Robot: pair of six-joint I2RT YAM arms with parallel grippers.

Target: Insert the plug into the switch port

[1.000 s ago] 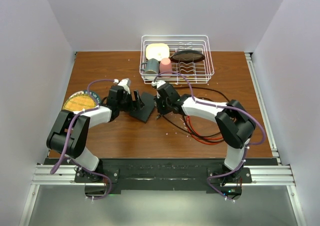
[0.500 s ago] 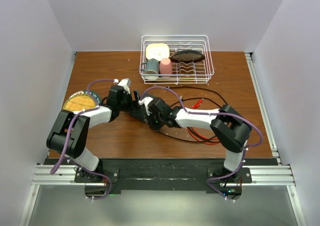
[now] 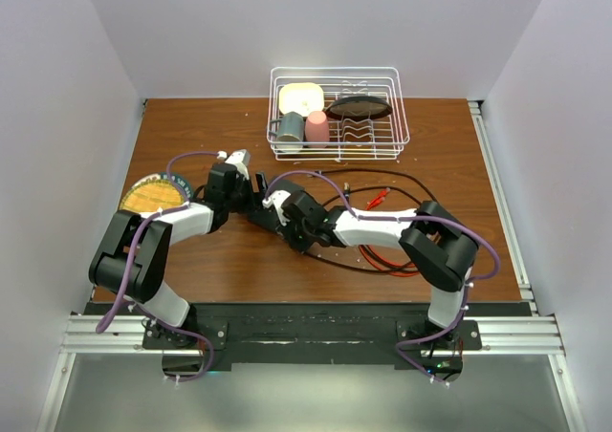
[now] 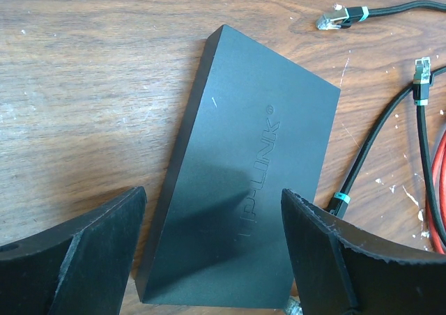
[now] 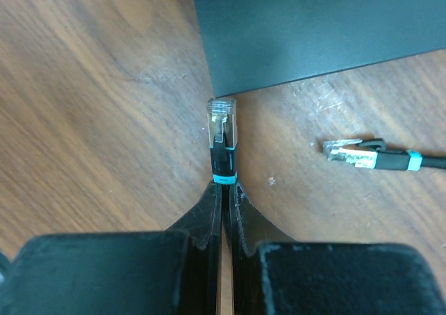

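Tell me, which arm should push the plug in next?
Right. The right tool holds the plug, its tip near the switch corner. The left tool stands open astride the switch.

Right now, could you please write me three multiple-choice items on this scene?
1. Where is the plug held by the right hand? A in a port; B by a corner of the switch; C on top of the switch.
2. What colour is the band behind that plug? A red; B white; C teal.
3. How is the left hand? A open; B shut on the switch; C shut on the plug.
B, its tip is by the corner; C, teal in the right wrist view; A, it stands wide around the switch.
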